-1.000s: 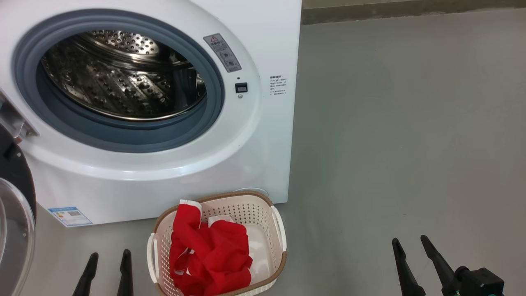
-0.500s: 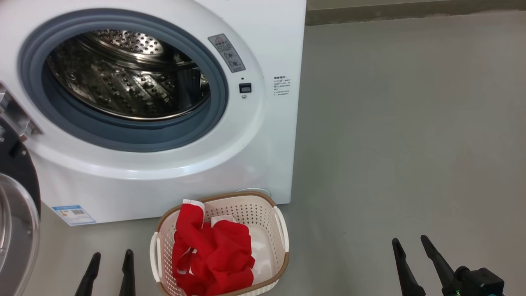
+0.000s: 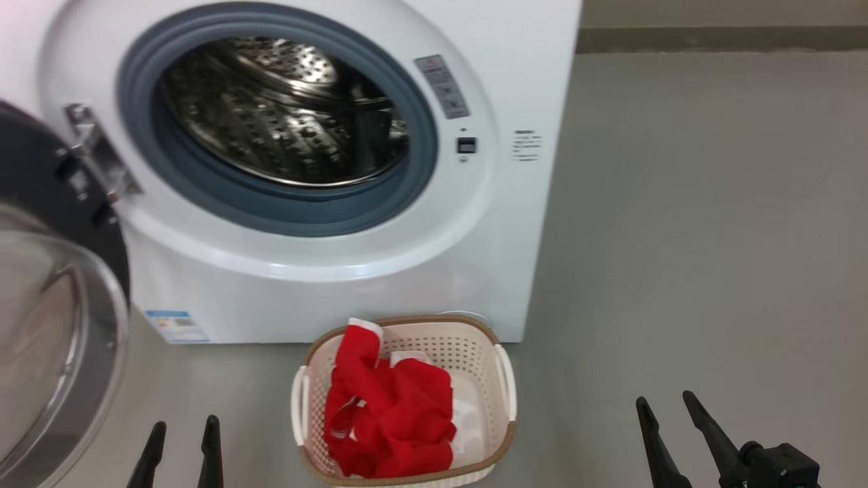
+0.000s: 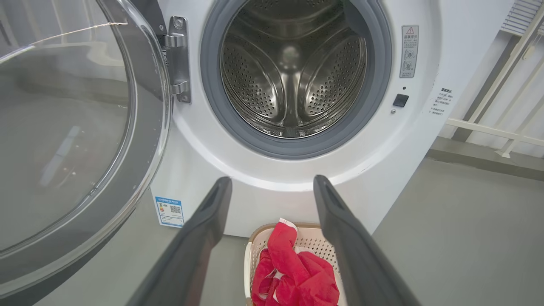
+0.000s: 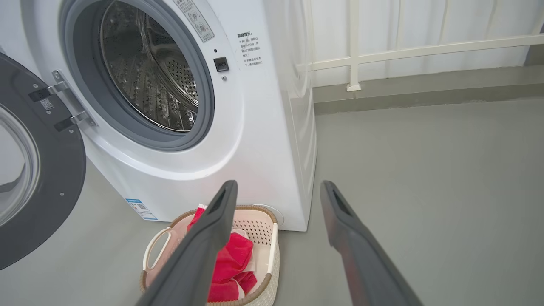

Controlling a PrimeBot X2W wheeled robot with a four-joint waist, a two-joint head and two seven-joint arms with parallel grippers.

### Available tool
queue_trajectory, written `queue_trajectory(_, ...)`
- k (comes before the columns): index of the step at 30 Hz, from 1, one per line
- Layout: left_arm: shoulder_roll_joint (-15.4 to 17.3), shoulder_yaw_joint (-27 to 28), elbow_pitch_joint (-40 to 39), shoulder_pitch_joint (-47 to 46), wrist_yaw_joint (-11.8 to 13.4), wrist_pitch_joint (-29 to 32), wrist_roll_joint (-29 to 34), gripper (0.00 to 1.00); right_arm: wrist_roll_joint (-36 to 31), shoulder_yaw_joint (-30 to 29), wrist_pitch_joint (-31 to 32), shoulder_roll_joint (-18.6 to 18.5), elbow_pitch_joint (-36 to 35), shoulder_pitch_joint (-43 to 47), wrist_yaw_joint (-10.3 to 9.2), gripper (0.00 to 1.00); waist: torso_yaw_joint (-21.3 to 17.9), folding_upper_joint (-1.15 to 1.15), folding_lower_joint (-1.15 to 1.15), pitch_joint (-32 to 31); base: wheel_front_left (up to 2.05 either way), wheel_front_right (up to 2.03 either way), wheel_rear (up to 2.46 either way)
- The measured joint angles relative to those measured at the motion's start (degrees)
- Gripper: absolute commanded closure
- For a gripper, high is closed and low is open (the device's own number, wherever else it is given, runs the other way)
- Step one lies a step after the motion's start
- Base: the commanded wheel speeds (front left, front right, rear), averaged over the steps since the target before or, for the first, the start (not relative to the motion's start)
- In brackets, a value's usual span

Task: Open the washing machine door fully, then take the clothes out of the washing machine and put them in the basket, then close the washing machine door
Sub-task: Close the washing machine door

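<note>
The washing machine (image 3: pixel 407 285) stands on the grey floor (image 3: pixel 678 237) at the far left, its steel drum (image 3: pixel 285 115) exposed inside the grey rubber ring. The washing machine door (image 3: pixel 41 169) hangs wide open on its hinge at the left, glass bowl facing the near side. The basket (image 3: pixel 434 322) sits on the floor just in front of the machine's lower right corner. The clothes (image 3: pixel 393 413) lie heaped inside it, red with white trim. The left gripper (image 3: pixel 186 423), near left of the basket, and the right gripper (image 3: pixel 664 398), well to its right, both have their jaws spread wide and hold nothing.
</note>
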Motion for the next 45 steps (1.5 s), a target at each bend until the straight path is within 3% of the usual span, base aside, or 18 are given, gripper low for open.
queue_trajectory(16,-0.78,1.58,1.11,1.49,0.0,0.0,-0.04,0.0,-0.91,2.41,0.0,-0.01,1.51,0.01,0.0,0.0,13.6,0.0,0.0,-1.55,0.0,0.0,0.0)
queue_trajectory(23,-0.9,3.81,1.14,2.87,0.01,0.0,-2.91,0.0,-0.94,5.91,0.01,-0.2,2.88,-1.55,0.0,0.0,18.88,0.0,0.0,-1.88,0.0,0.0,0.0)
queue_trajectory(31,-0.93,4.61,0.64,3.25,0.67,0.0,-5.32,0.0,-0.88,9.36,0.0,-1.07,5.01,-5.92,0.0,0.0,21.03,0.0,0.0,-0.55,0.0,0.0,0.0)
queue_trajectory(41,-0.96,4.6,0.54,3.33,0.67,0.0,-5.84,0.0,-0.77,9.71,0.0,-1.23,5.49,-6.02,0.0,0.0,21.03,0.0,0.0,-0.66,0.0,0.0,0.0)
queue_trajectory(42,-0.96,4.49,0.55,3.33,0.66,0.0,-6.13,0.09,-0.73,9.69,0.0,-1.23,5.49,-6.0,0.0,0.0,20.97,0.0,0.0,-0.75,0.0,0.0,0.0)
queue_trajectory(43,-0.96,4.33,0.54,3.33,0.66,0.0,-6.12,0.65,-0.73,9.66,0.0,-1.23,5.48,-5.98,0.0,0.0,20.91,0.0,0.0,-0.83,0.0,0.0,0.0)
queue_trajectory(44,-0.98,4.24,0.44,3.33,0.64,0.0,-6.11,1.0,-0.73,9.6,0.0,-1.23,5.47,-5.94,0.0,0.0,20.86,0.0,0.0,-0.91,0.0,0.0,0.0)
queue_trajectory(45,-0.99,4.27,0.18,3.32,0.59,0.0,-6.14,1.0,-0.71,9.55,0.0,-1.21,5.43,-5.91,0.0,0.0,20.81,0.0,0.0,-0.96,0.0,0.0,0.0)
